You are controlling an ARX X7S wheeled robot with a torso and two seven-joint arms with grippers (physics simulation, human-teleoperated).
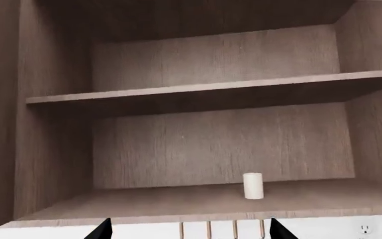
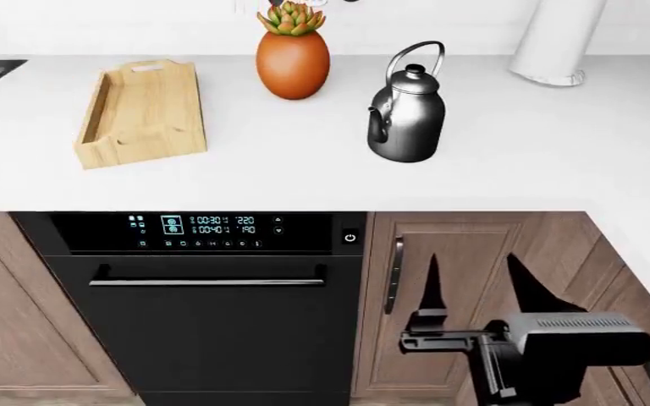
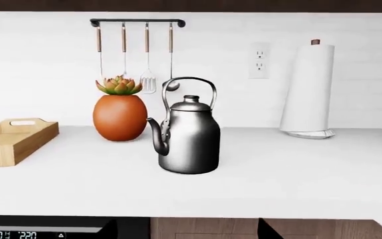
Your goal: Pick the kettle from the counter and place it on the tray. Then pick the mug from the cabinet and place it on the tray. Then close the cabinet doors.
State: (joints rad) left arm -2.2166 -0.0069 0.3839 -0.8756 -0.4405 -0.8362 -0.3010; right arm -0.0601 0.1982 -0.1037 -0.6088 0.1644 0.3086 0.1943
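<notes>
Kettle sits upright on the counter, well ahead of and above my right gripper, which hangs low in front of the wood cabinet door beside the black oven; fingers spread wide, nothing held. From the right wrist cam the kettle is dead ahead between the two dark fingertips, spout pointing toward the tray. Kettle is glossy dark metal w/ rounded body, knobbed lid, thin arched bail. Orange egg-shaped plant pot stands just behind-left of it; light wooden tray, low sides w/ slot handles, lies further left, apart. White paper-towel roll at back right. My left gripper shows only two dark tips, set apart, empty, facing the open wood-grain cabinet; small off-white mug stands on its lower shelf.
</notes>
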